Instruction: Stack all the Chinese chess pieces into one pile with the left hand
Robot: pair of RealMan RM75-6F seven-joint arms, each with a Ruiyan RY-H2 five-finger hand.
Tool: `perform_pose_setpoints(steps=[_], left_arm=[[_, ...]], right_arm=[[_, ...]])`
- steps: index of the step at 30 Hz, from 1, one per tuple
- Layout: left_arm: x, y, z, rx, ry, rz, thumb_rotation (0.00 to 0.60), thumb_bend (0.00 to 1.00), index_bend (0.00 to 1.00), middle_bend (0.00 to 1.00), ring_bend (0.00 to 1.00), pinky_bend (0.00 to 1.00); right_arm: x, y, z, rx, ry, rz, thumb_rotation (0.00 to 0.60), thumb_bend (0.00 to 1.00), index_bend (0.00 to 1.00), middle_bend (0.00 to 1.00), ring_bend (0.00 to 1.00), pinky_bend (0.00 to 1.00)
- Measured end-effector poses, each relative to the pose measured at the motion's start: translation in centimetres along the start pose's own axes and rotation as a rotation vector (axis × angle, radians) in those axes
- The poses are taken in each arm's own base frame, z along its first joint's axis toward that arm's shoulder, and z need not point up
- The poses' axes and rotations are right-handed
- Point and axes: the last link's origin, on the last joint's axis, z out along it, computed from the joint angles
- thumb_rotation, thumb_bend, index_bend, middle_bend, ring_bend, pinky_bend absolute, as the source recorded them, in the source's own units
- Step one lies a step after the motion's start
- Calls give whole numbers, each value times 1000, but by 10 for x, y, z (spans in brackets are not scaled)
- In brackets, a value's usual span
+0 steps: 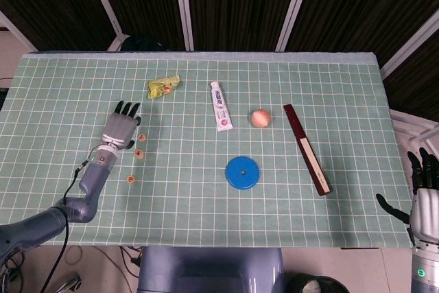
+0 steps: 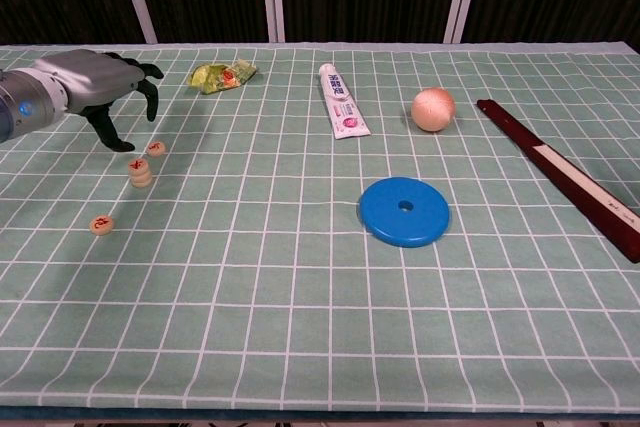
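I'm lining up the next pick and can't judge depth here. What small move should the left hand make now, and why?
Probably lower the left hand onto the far single piece and pinch it. The hand hovers open just left of it, holding nothing, and the small stack stands right beside, while the near single piece lies further off.

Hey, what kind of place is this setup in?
Probably a robotics lab test bench: a table under a green gridded cloth, unrelated props such as a flat blue disc and a white toothpaste tube, and dark panelled walls behind.
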Motion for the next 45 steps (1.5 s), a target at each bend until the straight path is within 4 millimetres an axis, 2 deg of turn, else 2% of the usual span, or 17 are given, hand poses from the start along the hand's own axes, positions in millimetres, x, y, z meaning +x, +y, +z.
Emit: perform_pose_setpoints(steps=[22, 37, 45], left_arm=[[-10, 23, 11, -37, 14, 55, 600, 277, 463, 0, 0, 0], [-12, 27, 10, -39, 15, 95, 600, 308, 511, 0, 0, 0], [-11, 23, 10, -21, 21, 108, 600, 314, 520, 0, 0, 0]], right_arm=[[0, 0, 0, -4, 2, 3, 600, 233, 95, 13, 0, 0], [0, 0, 1, -10, -2, 8, 600, 233, 95, 13, 0, 0], [0, 0, 1, -12, -1, 11, 600, 232, 95, 13, 0, 0]])
